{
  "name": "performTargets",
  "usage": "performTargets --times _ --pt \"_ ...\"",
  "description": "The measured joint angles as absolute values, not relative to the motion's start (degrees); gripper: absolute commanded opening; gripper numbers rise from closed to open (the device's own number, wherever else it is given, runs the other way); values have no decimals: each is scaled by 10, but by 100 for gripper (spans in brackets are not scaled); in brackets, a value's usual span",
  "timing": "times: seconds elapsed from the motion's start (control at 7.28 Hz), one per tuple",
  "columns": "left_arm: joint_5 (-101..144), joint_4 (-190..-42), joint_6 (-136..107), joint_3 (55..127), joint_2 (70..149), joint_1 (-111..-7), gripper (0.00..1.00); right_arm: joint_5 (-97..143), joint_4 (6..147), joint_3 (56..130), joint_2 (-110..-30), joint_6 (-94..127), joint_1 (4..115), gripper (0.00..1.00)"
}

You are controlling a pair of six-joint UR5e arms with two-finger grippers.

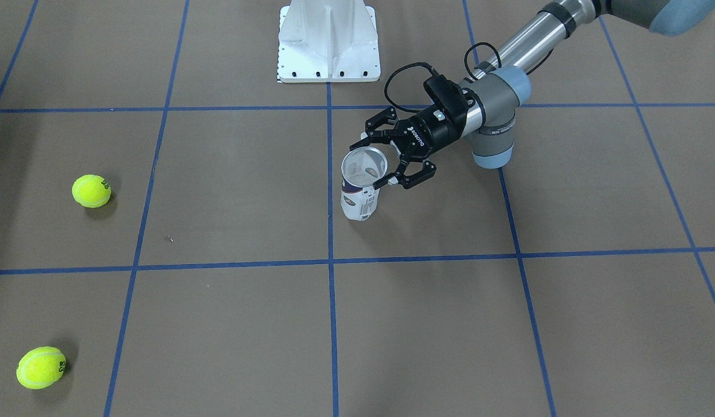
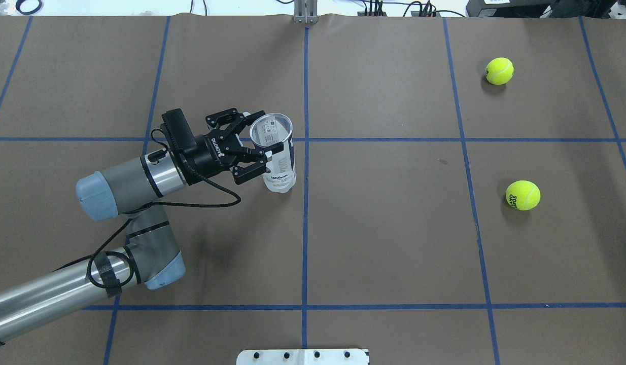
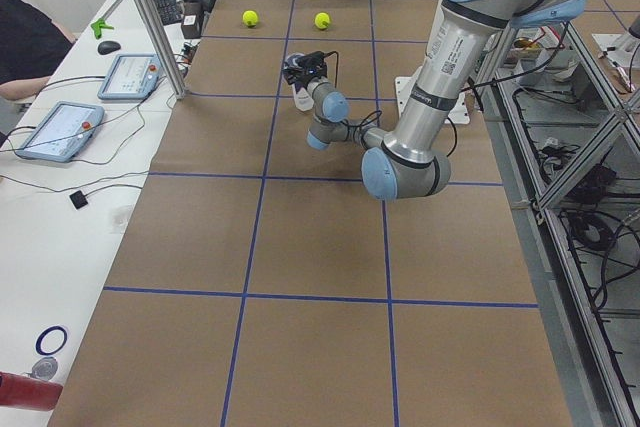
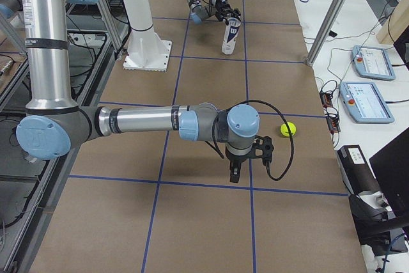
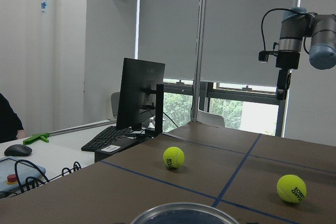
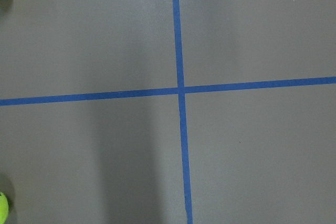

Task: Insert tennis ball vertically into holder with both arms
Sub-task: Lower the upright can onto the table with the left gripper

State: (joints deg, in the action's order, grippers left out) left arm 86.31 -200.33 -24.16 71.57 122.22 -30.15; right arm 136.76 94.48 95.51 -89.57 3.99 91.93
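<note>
The holder [image 1: 360, 197] is a clear can with a white and navy label, standing upright near the table's middle; it also shows in the overhead view [image 2: 281, 175]. My left gripper [image 1: 374, 161] reaches in level and is shut on the holder just below its rim, one finger on each side. The rim [image 5: 176, 214] fills the bottom of the left wrist view. Two yellow tennis balls [image 2: 499, 71] [image 2: 522, 195] lie far off on my right side. My right gripper [image 4: 234, 174] hangs pointing down above the table near one ball [image 4: 289, 129]; it is open.
The white pedestal base [image 1: 328, 63] stands at the robot's edge of the table. Blue tape lines [image 6: 178, 90] cross the brown table cover. Tablets and cables lie on a white bench beyond the table's far edge.
</note>
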Motion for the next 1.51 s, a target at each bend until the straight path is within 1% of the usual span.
performTargets --times 0.14,0.27,0.55,0.96,1.24,1.51 --pt "863 -2004 -242 715 1223 -301 74 1368 945 955 -896 40 919 99" --pt "862 -2004 -242 715 1223 -301 82 1368 945 955 -896 40 919 99" --pt "862 -2005 -243 715 1225 -301 89 1367 945 955 -896 40 919 99" --pt "862 -2005 -244 715 1226 -300 90 1367 945 953 -896 40 919 99" --pt "862 -2005 -245 716 1226 -298 99 1367 945 951 -896 39 919 99" --pt "861 -2005 -245 718 1226 -297 99 1367 945 952 -896 39 919 99"
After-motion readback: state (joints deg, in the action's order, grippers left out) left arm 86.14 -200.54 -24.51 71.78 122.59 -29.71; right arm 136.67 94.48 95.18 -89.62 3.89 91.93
